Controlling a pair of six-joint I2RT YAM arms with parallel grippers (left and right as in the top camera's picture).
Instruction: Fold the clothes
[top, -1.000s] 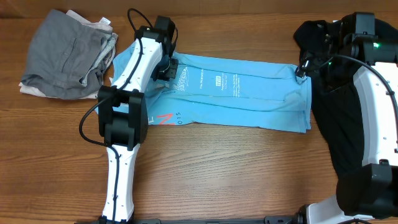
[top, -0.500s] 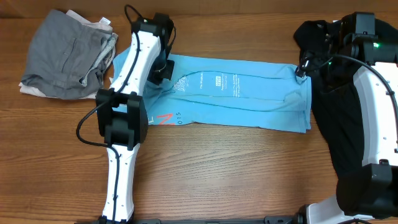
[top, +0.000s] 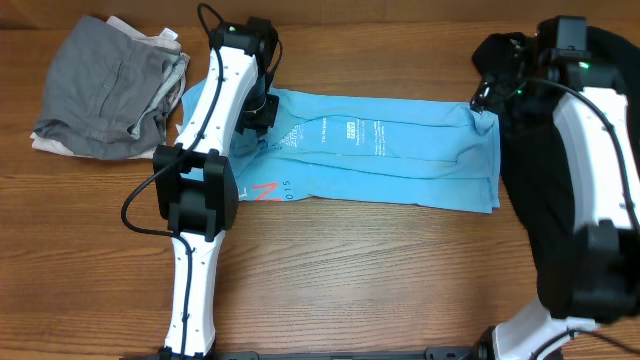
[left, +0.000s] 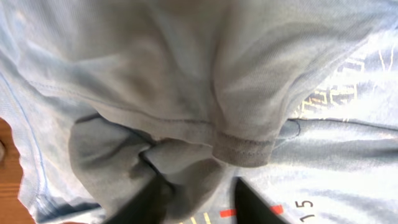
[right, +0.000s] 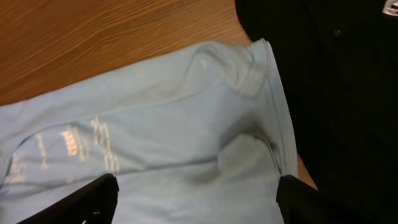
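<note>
The light blue T-shirt (top: 400, 160) lies folded into a long band across the table, small white print (top: 355, 133) facing up and coral letters (top: 262, 192) showing at its front left edge. My left gripper (top: 262, 108) is at the shirt's left end. In the left wrist view its fingers (left: 202, 202) are partly open around a bunched fold of the shirt (left: 249, 74). My right gripper (top: 480, 100) hovers over the shirt's far right corner. In the right wrist view its fingers (right: 196, 199) are wide open above the cloth (right: 174, 137), holding nothing.
A pile of grey and white clothes (top: 105, 85) lies at the far left. A black garment (top: 540, 170) lies along the right side under my right arm, touching the shirt's right edge; it also shows in the right wrist view (right: 336, 81).
My left gripper has risen a little, its fingers opening. My right wrist has shifted slightly left and toward the far edge.
</note>
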